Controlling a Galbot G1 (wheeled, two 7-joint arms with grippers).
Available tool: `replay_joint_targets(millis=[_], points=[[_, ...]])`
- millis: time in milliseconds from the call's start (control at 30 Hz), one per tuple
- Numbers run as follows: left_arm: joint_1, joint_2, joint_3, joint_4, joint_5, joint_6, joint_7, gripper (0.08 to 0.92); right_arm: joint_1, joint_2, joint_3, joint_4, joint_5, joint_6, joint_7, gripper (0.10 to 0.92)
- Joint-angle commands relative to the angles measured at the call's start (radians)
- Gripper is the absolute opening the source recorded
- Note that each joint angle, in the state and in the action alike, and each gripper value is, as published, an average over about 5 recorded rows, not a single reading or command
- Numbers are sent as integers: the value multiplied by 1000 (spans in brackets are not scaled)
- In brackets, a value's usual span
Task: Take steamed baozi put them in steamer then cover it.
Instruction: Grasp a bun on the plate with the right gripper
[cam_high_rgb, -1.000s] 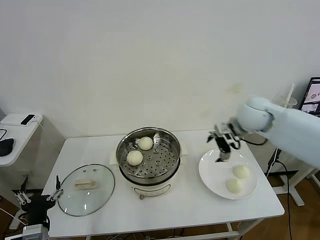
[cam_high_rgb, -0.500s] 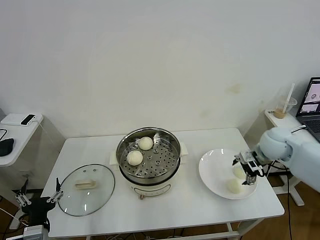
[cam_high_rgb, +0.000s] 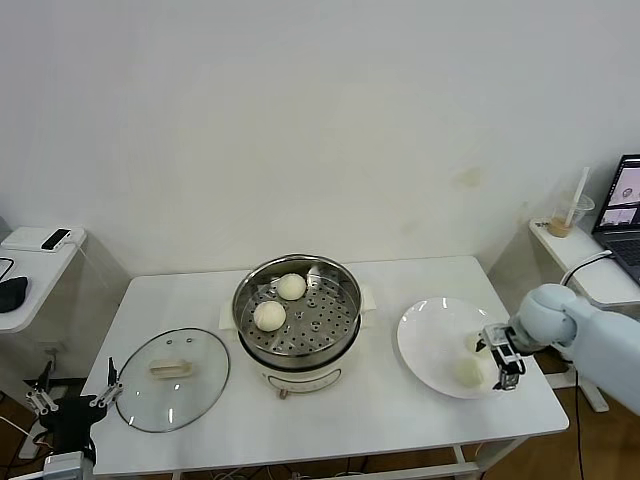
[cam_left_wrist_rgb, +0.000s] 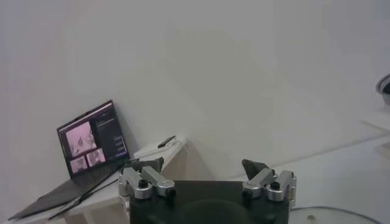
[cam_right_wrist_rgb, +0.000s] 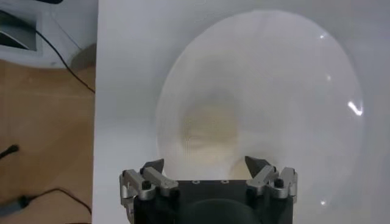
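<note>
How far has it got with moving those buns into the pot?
About halfway. Two baozi sit in the steamer. The open right gripper is at the plate, beside one of two buns left. The cover lies on the table; the left gripper waits nearby.

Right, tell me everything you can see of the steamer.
The steamer is a round, shiny steel pot on a white base, standing upright mid-table with no lid on. Its perforated tray holds two white baozi, one behind the other on the left side; the rest of the tray is bare. The glass cover lies flat on the table to its left, apart from it. Neither gripper touches the steamer.
</note>
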Motion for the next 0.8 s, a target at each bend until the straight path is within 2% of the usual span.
replay_joint_targets(millis=[33,367,800], points=[[-1,0,-1,2,1,0,0,823,-51,51,36,-59,-21,4,8,823],[-8,1,0,13,1,0,0,823,-36,95,17,-84,-6,-19,16,815],[-9,-1,1,15,0,-1,-1,823,-9,77,6,-79,6,-31,-5,617]])
